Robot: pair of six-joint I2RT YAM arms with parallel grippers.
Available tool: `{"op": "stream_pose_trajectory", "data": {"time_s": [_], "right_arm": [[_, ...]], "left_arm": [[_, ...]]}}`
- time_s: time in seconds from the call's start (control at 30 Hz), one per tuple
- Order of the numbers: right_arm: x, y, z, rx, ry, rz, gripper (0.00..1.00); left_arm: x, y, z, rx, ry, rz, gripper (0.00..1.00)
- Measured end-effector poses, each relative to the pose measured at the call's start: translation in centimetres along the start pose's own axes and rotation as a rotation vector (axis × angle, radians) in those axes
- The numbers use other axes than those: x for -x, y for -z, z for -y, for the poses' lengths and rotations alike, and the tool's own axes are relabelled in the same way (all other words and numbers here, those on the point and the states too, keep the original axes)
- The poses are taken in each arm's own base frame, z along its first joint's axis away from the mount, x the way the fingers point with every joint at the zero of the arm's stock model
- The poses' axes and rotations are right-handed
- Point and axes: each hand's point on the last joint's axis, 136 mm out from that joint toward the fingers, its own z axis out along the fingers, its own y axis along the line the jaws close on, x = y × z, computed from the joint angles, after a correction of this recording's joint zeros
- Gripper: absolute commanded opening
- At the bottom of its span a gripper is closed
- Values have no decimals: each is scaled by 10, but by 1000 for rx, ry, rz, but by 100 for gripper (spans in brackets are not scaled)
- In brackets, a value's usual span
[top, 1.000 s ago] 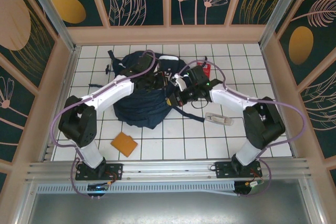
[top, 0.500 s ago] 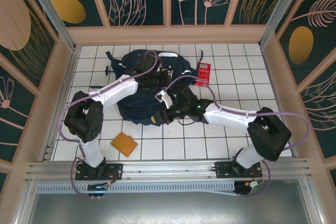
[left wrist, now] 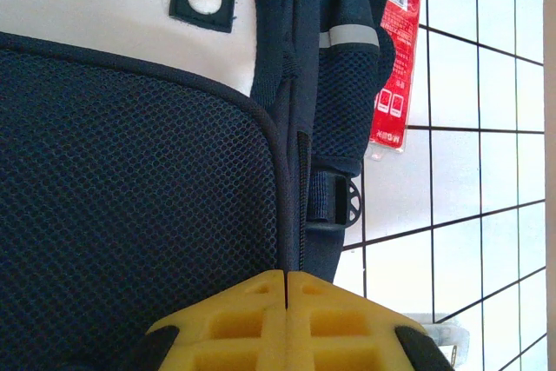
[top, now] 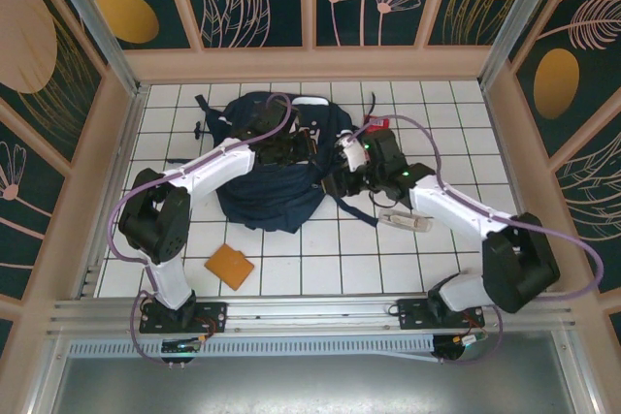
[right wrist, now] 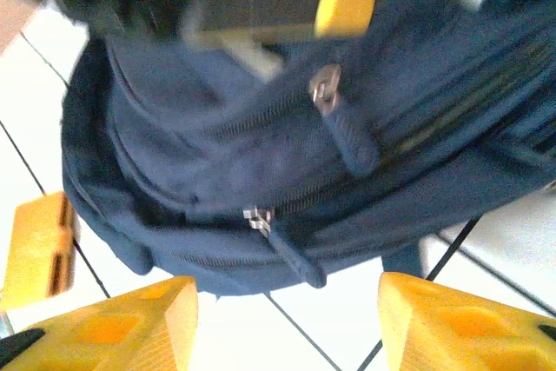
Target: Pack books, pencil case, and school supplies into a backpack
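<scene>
The counter [top: 456,157] is a white surface ruled into squares by thin dark lines. Pale wooden rails fence it on three sides. Above the rails stand dark teal panels painted with peach leaves, flower stems and gold ovals. An aluminium rail runs along the near edge, with both arm bases bolted to it.

The backpack [top: 277,191] lies slumped in the middle of the counter, towards the far side. It is dark navy, with a white patch showing near its top. The left arm reaches across it from the near left. In the left wrist view the left claw [left wrist: 287,277] has its yellow fingers pressed together against the navy mesh beside a zip line. Whether any cloth is caught between them cannot be told.

The right arm bends in from the near right. The right claw [right wrist: 287,288] is spread wide just short of the backpack's lower front, where two zip pulls hang. Nothing lies between its fingers.

The red flat rectangle [left wrist: 395,67] lies on the tiles against the backpack's right side, partly behind a strap. The orange-tan pad [top: 229,266] lies near the left arm's base, apart from the backpack. The pale slim piece [top: 403,219] lies beside the right forearm.
</scene>
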Motion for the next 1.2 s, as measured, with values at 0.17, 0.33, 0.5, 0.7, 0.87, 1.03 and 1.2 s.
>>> {"op": "stream_pose_trajectory", "data": {"time_s": [0.17, 0.33, 0.5, 0.7, 0.87, 1.03, 1.2], "right_arm": [[-14, -20, 3, 7, 35, -91, 57], [-17, -35, 5, 31, 66, -133, 56], [-19, -39, 3, 52, 96, -161, 45], [-18, -38, -11, 124, 150, -170, 8], [-24, -41, -31, 201, 167, -173, 0], [-37, -55, -65, 269, 145, -156, 0], [-44, -74, -128, 359, 139, -129, 3]], "left_arm": [[0, 0, 0, 0, 0, 0, 0], [0, 0, 0, -1, 0, -1, 0], [0, 0, 0, -1, 0, 0, 0], [1, 1, 2, -2, 0, 1, 0], [3, 2, 4, -5, 3, 4, 0], [-1, 1, 3, -5, 22, -16, 0], [5, -5, 11, -41, 44, 0, 0]]}}
